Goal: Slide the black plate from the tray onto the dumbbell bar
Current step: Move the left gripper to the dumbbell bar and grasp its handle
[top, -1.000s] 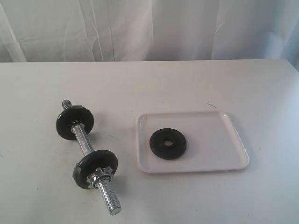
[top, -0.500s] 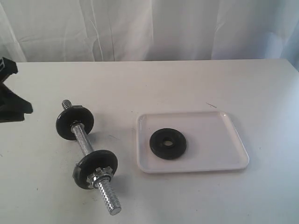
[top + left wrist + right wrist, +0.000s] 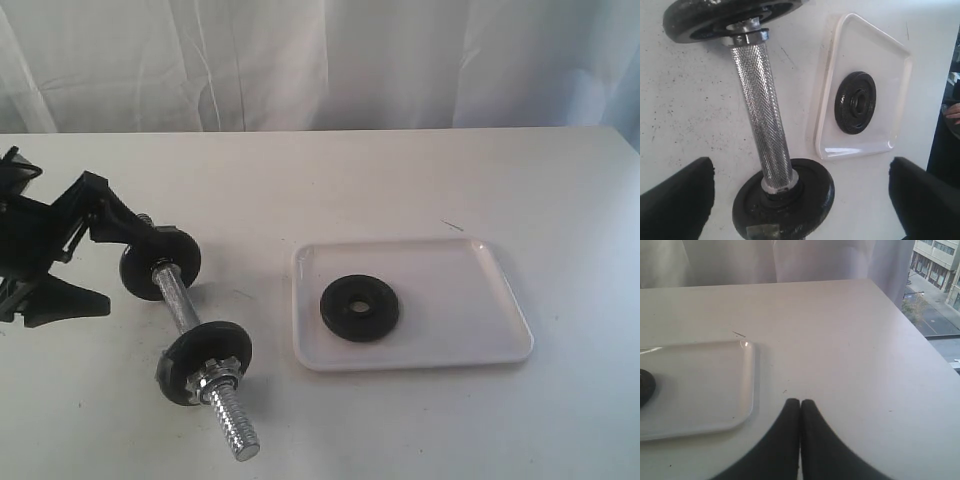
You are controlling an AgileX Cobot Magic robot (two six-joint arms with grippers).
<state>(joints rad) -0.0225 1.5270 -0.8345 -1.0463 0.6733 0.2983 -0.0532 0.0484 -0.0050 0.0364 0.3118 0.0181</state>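
Fingers [image 3: 100, 205] of the left gripper [image 3: 124, 267] are spread wide and hold nothing in the exterior view. They sit at the left edge of the frame, close to the far end of the dumbbell bar [image 3: 178, 300]. I cannot tell if they touch it. The black plate [image 3: 359, 307] lies flat in the left half of the white tray [image 3: 460, 300], right of the middle of the frame. The plate looks like solid metal, so I think it is heavy for its size, hard, and not easy to break. A good place to grab it is across its raised rim. The tray looks smooth, so the plate may slide when pushed. The white table [image 3: 400, 170] has lots of room, and a white curtain [image 3: 320, 60] hangs behind.

From the left wrist view, the two black fingers [image 3: 675, 200] stand far apart, with the bar's rough silver grip [image 3: 762, 115] running between them. A black disc [image 3: 790, 205] on the bar sits close to the camera. The bar is round and may roll, so holding it seems wise. The plate [image 3: 856, 102] rests in the tray [image 3: 875, 50], beside the bar and well apart from it.

From the right wrist view, the right gripper [image 3: 800, 402] has its fingers pressed together with nothing between them. It hovers over bare table [image 3: 850, 340] near the tray [image 3: 700, 385]. Only an edge of the plate [image 3: 645, 385] shows. A window [image 3: 940, 285] shows buildings outside.
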